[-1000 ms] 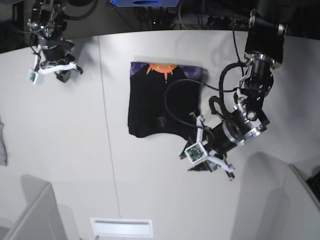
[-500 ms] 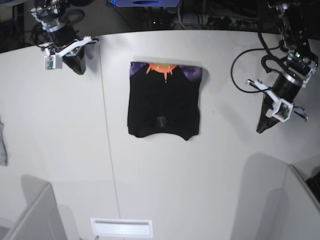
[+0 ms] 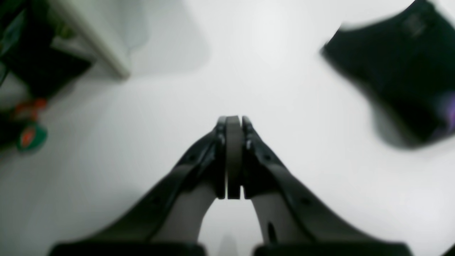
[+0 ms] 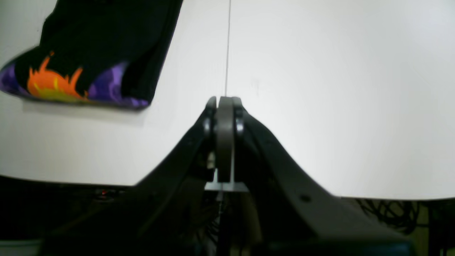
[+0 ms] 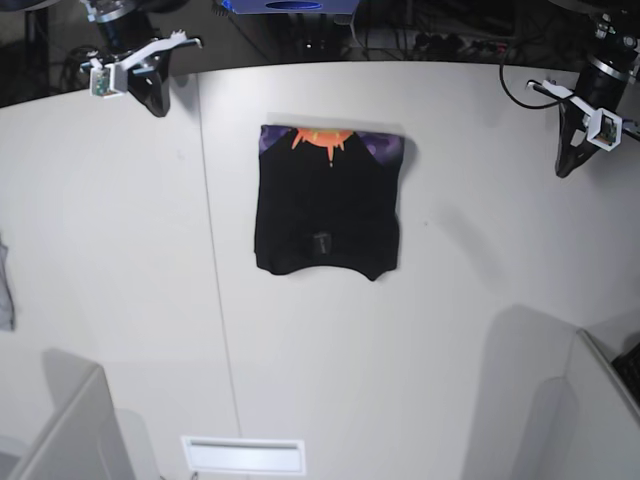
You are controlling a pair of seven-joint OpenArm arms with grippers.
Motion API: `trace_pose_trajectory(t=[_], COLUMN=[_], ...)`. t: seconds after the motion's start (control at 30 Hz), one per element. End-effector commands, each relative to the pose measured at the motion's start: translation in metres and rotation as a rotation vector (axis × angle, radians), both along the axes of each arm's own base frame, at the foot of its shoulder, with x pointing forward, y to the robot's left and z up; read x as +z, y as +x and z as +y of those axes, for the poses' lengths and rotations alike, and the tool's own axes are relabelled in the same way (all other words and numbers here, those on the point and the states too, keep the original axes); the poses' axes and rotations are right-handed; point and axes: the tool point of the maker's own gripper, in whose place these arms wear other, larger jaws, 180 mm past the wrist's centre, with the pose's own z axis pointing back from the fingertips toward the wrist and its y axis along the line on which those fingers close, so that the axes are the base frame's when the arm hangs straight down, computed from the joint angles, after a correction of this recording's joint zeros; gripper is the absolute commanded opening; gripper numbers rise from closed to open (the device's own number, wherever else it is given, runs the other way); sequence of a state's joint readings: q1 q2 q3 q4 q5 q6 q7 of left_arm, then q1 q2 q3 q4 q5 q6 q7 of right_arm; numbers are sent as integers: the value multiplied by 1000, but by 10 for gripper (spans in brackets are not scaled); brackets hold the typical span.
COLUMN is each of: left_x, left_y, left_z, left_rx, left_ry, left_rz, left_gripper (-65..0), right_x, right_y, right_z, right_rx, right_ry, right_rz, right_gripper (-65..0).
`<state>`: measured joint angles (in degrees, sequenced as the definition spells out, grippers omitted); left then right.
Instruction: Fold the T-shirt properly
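The black T-shirt (image 5: 327,203) lies folded into a rough rectangle on the white table (image 5: 450,330), its purple and orange print along the far edge. It also shows in the right wrist view (image 4: 106,53) and, blurred, in the left wrist view (image 3: 394,71). My left gripper (image 5: 566,166) is shut and empty above the table's far right part, well away from the shirt; its closed tips show in the left wrist view (image 3: 233,122). My right gripper (image 5: 156,105) is shut and empty at the far left table edge; it shows in the right wrist view (image 4: 224,103).
A grey cloth scrap (image 5: 5,285) lies at the table's left edge. Grey bins stand at the front left (image 5: 70,430) and front right (image 5: 600,400). A white slotted plate (image 5: 243,455) sits at the front. Cables hang behind the far edge.
My left arm has pulled away from the shirt's near right corner, up to the far right. My right arm has moved further toward the far left edge. The shirt lies still.
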<state>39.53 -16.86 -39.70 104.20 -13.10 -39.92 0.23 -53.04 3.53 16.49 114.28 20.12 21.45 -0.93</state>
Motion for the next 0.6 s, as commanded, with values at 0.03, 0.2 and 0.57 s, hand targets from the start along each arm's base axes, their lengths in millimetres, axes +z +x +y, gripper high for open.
trace_pose_trajectory(t=[0.03, 0.2, 0.57], left_x=[5, -12, -83], left_y=[-8, -38, -144], left_z=[5, 5, 22], left_rx=[6, 11, 155], left_ry=[-6, -13, -92], left_rz=[-9, 88, 408], left_gripper=[-650, -650, -650], right_x=[5, -3, -57], right_y=[-8, -33, -147], right_z=[0, 2, 22], right_rx=[-2, -31, -88], right_ry=[4, 18, 80], right_rz=[-6, 66, 516], right_gripper=[-650, -650, -650])
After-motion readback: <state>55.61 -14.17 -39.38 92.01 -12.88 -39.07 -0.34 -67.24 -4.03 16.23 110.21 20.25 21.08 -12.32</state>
